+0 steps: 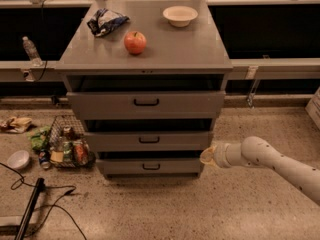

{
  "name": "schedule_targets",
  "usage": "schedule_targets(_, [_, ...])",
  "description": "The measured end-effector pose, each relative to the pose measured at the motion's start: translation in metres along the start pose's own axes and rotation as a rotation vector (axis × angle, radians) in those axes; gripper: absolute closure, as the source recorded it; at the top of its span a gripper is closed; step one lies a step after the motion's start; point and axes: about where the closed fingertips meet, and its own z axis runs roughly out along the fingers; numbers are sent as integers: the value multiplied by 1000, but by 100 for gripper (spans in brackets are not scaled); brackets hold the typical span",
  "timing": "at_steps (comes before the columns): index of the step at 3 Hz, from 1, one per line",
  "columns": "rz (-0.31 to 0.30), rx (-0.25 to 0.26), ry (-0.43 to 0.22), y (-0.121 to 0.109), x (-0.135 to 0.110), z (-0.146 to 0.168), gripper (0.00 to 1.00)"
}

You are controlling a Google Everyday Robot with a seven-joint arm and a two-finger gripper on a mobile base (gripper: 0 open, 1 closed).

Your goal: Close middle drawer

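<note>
The middle drawer [148,140] is a wide grey drawer with a small black bar handle, second of three in the grey cabinet [145,54]. It stands out a little from the cabinet, less than the top drawer [146,104]. The lowest drawer [149,166] sits just below it. My gripper [207,156] is at the end of the white arm coming in from the right. It sits at the cabinet's front right corner, by the lower right edge of the middle drawer's front.
On the cabinet top lie a red apple [135,42], a white bowl [180,15] and a crumpled chip bag [106,21]. A wire basket of items [67,145], a small bowl [18,159], litter and cables lie on the floor at left.
</note>
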Motion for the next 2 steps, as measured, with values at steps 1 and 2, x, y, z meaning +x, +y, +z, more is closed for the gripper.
schedule_targets(1, [153,7,-86,44,-26,-68,97])
schedule_targets(2, [173,29,-72,44,-8,-76,74])
